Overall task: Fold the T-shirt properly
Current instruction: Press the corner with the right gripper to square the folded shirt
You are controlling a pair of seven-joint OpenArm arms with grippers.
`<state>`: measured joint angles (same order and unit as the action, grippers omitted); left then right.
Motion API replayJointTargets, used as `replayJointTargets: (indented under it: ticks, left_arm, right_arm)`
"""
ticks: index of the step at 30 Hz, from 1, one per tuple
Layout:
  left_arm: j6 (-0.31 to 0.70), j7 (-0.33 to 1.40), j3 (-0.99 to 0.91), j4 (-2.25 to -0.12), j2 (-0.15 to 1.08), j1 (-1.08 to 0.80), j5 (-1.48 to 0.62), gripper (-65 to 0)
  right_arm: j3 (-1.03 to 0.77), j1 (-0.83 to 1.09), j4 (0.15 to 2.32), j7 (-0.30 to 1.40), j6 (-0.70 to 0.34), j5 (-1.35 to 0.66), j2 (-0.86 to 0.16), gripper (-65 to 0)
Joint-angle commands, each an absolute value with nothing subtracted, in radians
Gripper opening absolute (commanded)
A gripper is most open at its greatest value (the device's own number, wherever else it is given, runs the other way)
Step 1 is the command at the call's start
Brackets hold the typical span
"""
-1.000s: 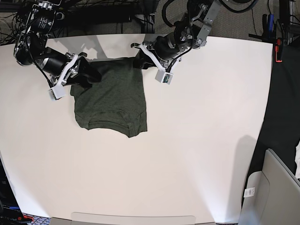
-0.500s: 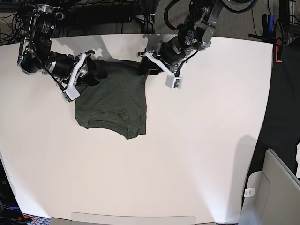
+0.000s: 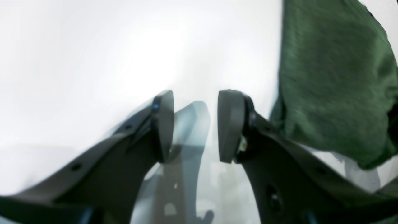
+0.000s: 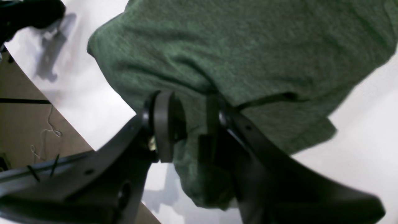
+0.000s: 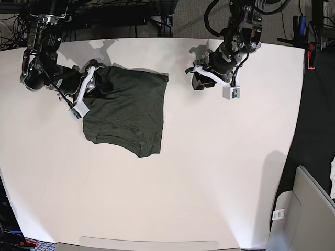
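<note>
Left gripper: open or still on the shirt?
Open. The left gripper shows bare white table between its pads, clear of the T-shirt.

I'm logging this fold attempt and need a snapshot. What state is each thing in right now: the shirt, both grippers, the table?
T-shirt: folded into a compact block, flat on the table, one corner lifted.
Left gripper: open, empty, off the shirt beside its edge.
Right gripper: jaws around a fold of the shirt's corner; grip uncertain.
Table: white, bearing the shirt.
</note>
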<state>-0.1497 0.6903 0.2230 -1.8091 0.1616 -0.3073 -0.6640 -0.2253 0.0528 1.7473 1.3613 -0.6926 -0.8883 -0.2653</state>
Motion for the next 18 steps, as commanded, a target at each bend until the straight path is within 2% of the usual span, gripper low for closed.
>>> replayJointTargets:
  ticks: [1,5,11,15,18]
  left_arm:
    - [-0.145,0.680,0.222,-1.831,0.165,-0.306,-0.668,-41.9]
    - [-0.145,0.680,0.226,-1.831,0.162,-0.306,-0.668,-41.9]
    - [-0.145,0.680,0.222,-1.831,0.162,-0.306,-0.668,-41.9]
    - [-0.145,0.680,0.222,-1.833,0.165,-0.306,-0.668,-41.9]
    - [-0.145,0.680,0.189,-1.833,0.163,-0.306,-0.668,-41.9]
  right_arm:
    - [-0.243,0.042,1.767,1.349,-0.698,-0.906,-0.277,-49.1]
    - [-0.291,0.044,1.790,1.349,-0.698,-0.943,-0.280,-49.1]
    - [-0.265,0.105,1.867,1.359,-0.698,-1.124,-0.275,-49.1]
    - [-0.147,0.101,1.908,1.382,-0.698,-1.095,-0.274,-49.1]
    - [-0.039,0.058,1.885,1.380,-0.698,-0.978,-0.262,-49.1]
